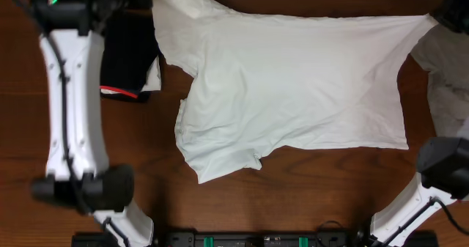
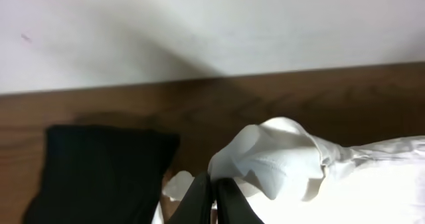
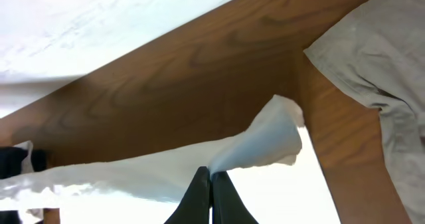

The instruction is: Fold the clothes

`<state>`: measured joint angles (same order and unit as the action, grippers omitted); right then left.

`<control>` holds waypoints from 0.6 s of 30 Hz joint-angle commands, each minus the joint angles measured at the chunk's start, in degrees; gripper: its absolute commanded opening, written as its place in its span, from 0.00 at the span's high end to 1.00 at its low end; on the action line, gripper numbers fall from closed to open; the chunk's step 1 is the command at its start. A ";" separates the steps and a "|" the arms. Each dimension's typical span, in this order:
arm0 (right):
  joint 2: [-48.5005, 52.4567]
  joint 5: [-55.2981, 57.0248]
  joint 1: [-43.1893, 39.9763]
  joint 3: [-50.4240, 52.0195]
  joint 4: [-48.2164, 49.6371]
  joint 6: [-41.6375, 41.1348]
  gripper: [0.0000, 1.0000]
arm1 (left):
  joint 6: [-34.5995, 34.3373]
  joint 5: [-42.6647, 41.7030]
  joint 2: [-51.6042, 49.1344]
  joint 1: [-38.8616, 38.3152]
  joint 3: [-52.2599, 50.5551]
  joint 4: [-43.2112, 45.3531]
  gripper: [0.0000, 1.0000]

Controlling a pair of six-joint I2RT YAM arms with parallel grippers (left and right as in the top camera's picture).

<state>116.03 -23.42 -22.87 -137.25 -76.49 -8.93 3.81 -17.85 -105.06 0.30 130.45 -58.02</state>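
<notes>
White T-shirt (image 1: 293, 86) held up over the wooden table (image 1: 308, 188). Black red-edged garment (image 1: 130, 56) just left of it. Grey-beige garment (image 1: 447, 78) to its right.

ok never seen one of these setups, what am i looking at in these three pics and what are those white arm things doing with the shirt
Two robot arms work at a wooden table. One picture looks down from above; the other two come from small cameras on each arm's wrist, so you see that arm's own fingers up close. A white T-shirt hangs stretched out above the table. The left gripper is shut on one top corner of it, and the right gripper is shut on the opposite top corner, so the far edge is pulled taut between them. A black garment with a red edge lies at the shirt's left, and a grey-beige garment at its right.
</notes>
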 commanded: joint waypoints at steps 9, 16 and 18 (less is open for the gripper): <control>-27.15 4.15 -1.60 -0.76 -7.43 -3.13 0.99 | -4.39 1.01 30.40 0.11 1.14 -3.04 0.94; -40.87 6.10 -3.10 -0.79 -9.29 -4.31 0.99 | -6.23 0.98 42.88 0.11 2.10 -2.78 0.94; -44.06 6.12 -3.10 -0.81 -8.92 -4.28 0.99 | -6.95 0.98 45.03 0.11 3.13 -2.82 0.94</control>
<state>74.13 -18.87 -25.39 -137.95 -85.62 -12.03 -1.30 -17.58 -61.36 0.32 132.35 -61.14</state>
